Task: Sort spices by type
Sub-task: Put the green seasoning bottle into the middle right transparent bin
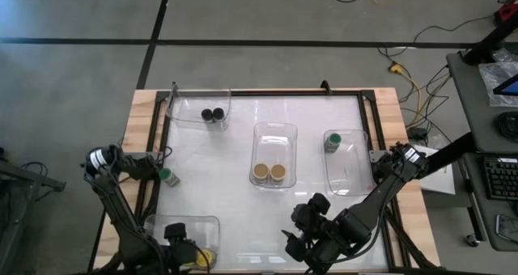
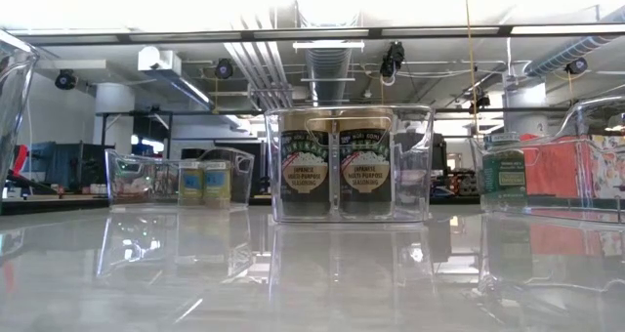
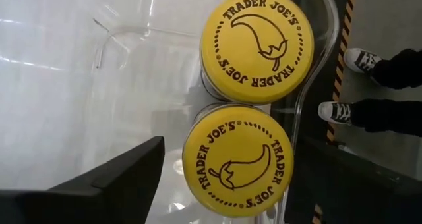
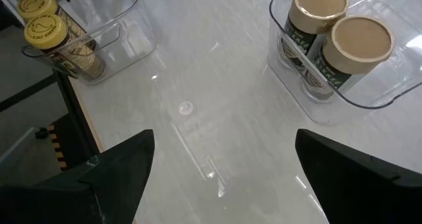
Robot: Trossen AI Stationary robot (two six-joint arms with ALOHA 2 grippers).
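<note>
The white table (image 1: 243,158) carries four clear bins, three already paired: black (image 1: 213,114), tan (image 1: 269,173), yellow (image 3: 247,99). One green jar (image 1: 167,177) sits loose at the left edge; carry it gently to its twin (image 1: 333,141). Right gripper (image 4: 221,165) hovers spread; left gripper (image 3: 165,184), cannot tell

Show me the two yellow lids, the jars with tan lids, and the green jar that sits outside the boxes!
yellow lids (image 3: 257,46), left wrist view, centre of the upper lid.
tan-lidded jars (image 4: 359,43), right wrist view, top of the nearer lid.
green-lidded jar (image 1: 167,176), high view, on its lid.
</note>
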